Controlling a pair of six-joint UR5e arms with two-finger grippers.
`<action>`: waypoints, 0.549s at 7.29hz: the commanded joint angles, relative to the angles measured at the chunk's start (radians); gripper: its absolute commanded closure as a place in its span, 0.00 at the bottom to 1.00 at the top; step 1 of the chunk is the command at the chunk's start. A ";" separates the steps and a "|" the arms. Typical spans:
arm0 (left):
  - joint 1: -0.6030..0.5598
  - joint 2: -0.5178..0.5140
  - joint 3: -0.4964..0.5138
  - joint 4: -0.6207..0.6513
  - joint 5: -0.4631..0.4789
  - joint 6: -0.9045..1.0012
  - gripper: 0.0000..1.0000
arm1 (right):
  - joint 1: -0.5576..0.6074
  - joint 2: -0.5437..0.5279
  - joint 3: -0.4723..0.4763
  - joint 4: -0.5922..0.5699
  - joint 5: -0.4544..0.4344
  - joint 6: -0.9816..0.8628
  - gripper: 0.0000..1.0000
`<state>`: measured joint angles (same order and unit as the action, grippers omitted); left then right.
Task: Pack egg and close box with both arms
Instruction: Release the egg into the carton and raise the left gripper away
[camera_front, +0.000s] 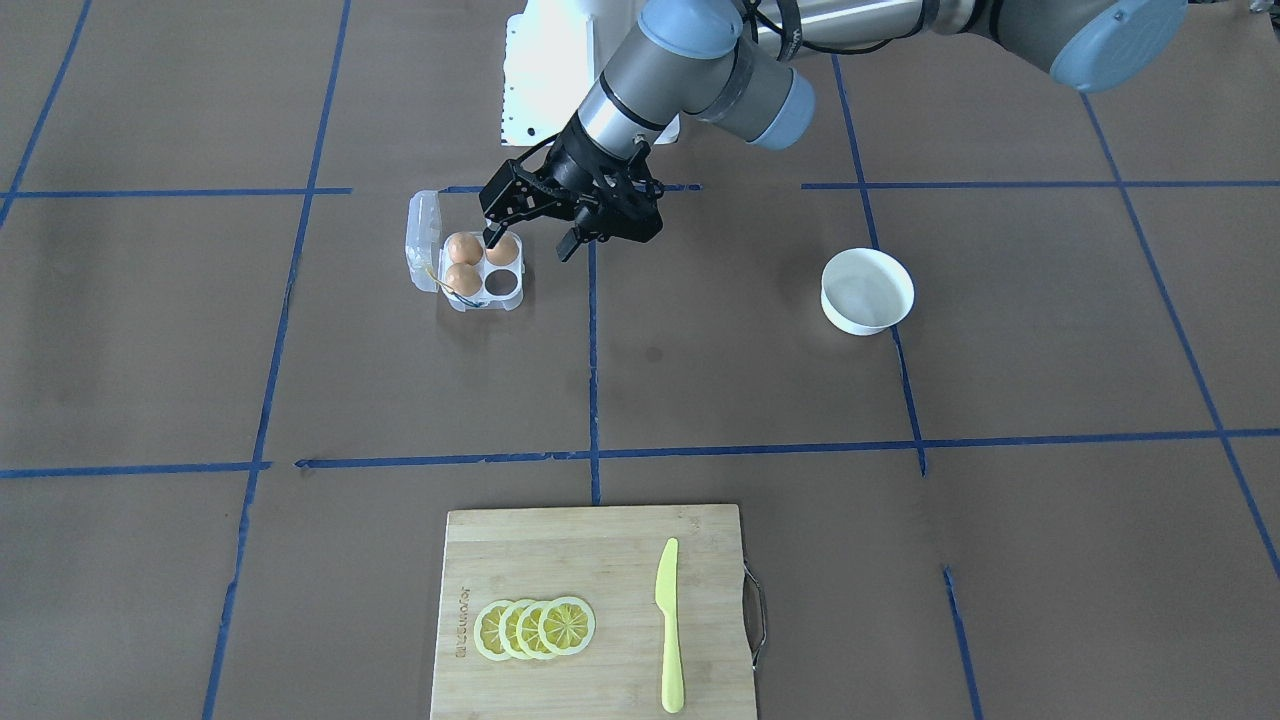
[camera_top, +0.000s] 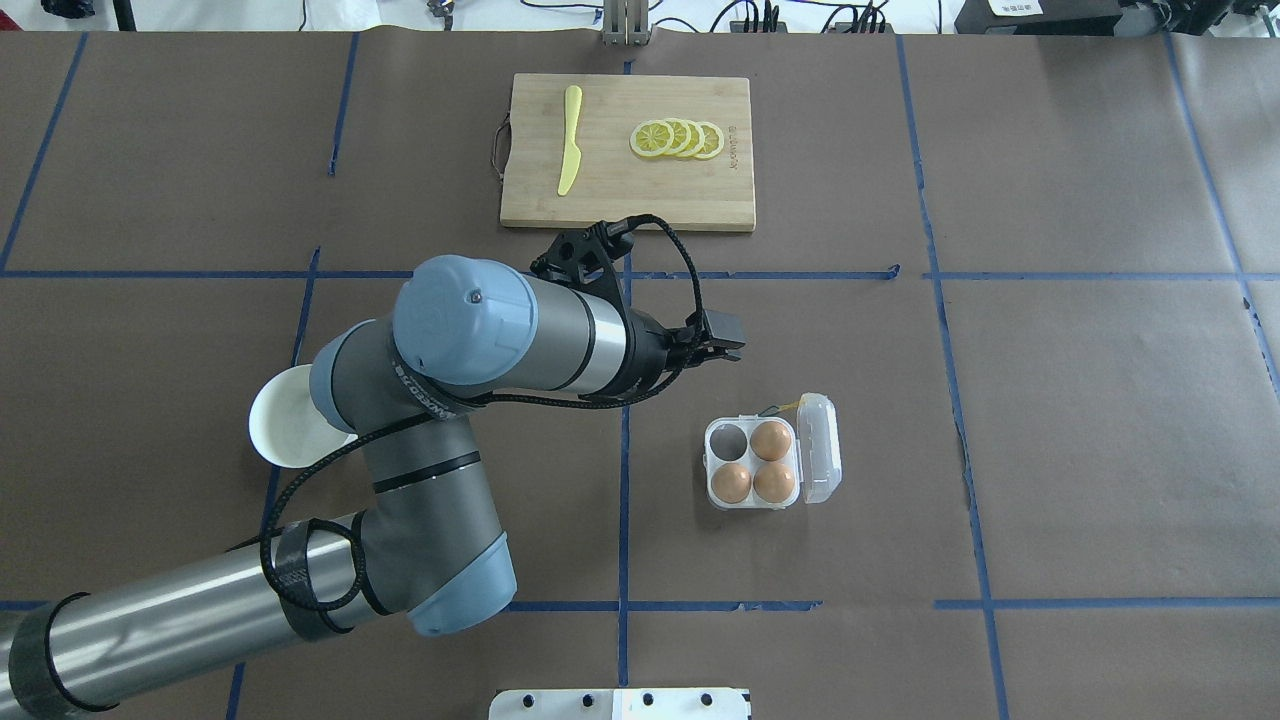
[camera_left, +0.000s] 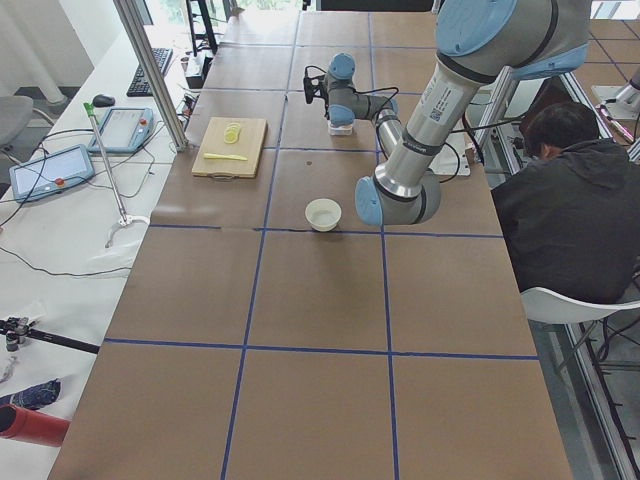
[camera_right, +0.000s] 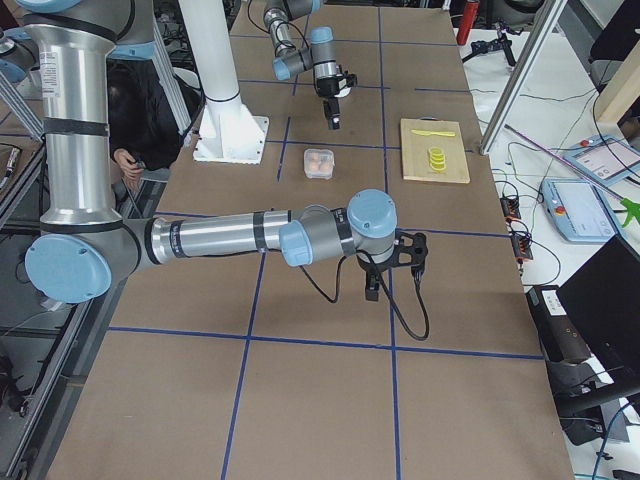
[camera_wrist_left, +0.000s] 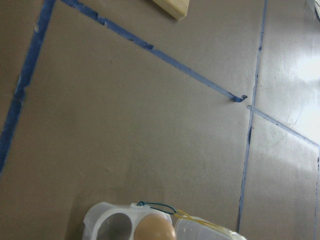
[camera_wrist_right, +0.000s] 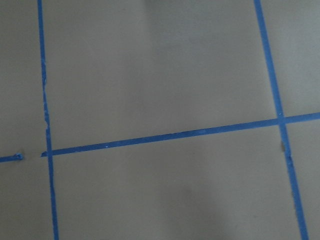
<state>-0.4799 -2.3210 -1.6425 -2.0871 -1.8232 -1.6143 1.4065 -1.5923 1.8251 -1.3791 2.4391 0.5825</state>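
Note:
The clear box (camera_front: 513, 297) stands open near the table's middle, its lid (camera_front: 421, 240) folded out flat. Three orange-brown eggs fill three cells; the nearest cell to the gripper is the empty one. One cell (camera_front: 500, 284) is empty. My left gripper (camera_front: 530, 243) is open and empty, raised just beside the box. In the overhead view the left gripper (camera_top: 722, 345) is up and left of the box (camera_top: 712, 463). The left wrist view shows one egg (camera_wrist_left: 155, 229) and the empty cell (camera_wrist_left: 117, 226). My right gripper (camera_right: 385, 275) shows only in the right side view; it is open and empty.
A white bowl (camera_front: 867, 290) sits apart on the left arm's side. A wooden cutting board (camera_front: 600, 560) at the far edge carries lemon slices (camera_front: 535, 628) and a yellow knife (camera_front: 668, 625). The white pedestal (camera_front: 550, 70) stands at the robot's base. A person (camera_left: 570, 220) sits beside the table.

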 joint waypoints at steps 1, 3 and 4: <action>-0.083 0.003 -0.110 0.320 -0.022 0.185 0.00 | -0.198 -0.009 0.051 0.248 -0.096 0.366 0.00; -0.199 0.088 -0.272 0.526 -0.024 0.366 0.00 | -0.398 -0.023 0.098 0.425 -0.207 0.641 0.11; -0.303 0.126 -0.313 0.568 -0.031 0.390 0.01 | -0.522 -0.023 0.146 0.425 -0.291 0.742 0.34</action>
<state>-0.6735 -2.2472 -1.8835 -1.5934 -1.8479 -1.2816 1.0273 -1.6132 1.9189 -0.9856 2.2376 1.1861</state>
